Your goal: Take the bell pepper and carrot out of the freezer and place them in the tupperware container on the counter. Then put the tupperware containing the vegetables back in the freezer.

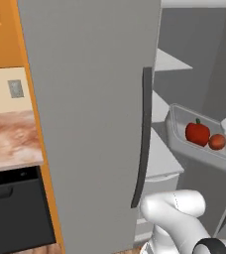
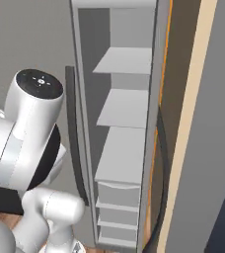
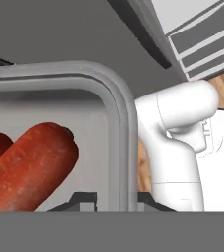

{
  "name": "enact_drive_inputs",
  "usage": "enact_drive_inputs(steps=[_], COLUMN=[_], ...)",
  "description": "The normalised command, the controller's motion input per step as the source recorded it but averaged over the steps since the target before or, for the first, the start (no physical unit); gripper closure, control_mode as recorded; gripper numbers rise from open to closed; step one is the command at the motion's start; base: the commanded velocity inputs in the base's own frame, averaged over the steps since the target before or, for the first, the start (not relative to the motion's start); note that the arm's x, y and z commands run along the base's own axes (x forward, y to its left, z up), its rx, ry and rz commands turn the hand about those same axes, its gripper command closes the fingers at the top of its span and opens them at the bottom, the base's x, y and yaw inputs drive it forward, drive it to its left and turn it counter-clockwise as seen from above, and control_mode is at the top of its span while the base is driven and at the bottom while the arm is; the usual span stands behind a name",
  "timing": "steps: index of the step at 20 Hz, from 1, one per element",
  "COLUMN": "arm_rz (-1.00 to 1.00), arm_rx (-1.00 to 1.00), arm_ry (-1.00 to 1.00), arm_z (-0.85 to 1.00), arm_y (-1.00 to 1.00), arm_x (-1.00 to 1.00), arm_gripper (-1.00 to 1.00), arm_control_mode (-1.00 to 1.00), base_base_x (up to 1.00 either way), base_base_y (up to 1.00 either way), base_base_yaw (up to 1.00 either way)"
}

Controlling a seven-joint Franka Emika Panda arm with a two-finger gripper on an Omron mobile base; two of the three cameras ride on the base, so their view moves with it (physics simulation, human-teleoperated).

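Fingers (image 3: 116, 199) are clamped on the tupperware container (image 3: 119, 113) rim in the hand view, carrot (image 3: 30, 162) lying inside left of them. Left base view: container held before open freezer (image 1: 95, 99), bell pepper (image 1: 197, 133) seen beside carrot.

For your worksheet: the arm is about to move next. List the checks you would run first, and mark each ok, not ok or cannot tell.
1. Bell pepper inside the tupperware container: ok.
2. Carrot in the container beside the pepper: ok.
3. Jaws shut on the container's rim, seen in the hand view: ok.
4. Freezer door open, shelves exposed: ok.
5. Container held level: cannot tell.
6. Door gap wide enough for the container: cannot tell.
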Motion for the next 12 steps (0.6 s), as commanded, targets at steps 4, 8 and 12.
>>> enact_drive_inputs(steps=[4, 8, 12], arm_rz=[0.00, 0.00, 0.00], arm_rx=[0.00, 0.00, 0.00], arm_ry=[0.00, 0.00, 0.00], arm_z=[0.00, 0.00, 0.00], arm_y=[0.00, 0.00, 0.00], arm_x=[0.00, 0.00, 0.00], arm_gripper=[1.00, 1.00, 1.00], arm_control_mode=[1.00, 1.00, 1.00], base_base_x=[0.44, 0.67, 0.63], base_base_y=[-0.36, 0.00, -0.33], base_base_yaw=[0.00, 0.00, 0.00])
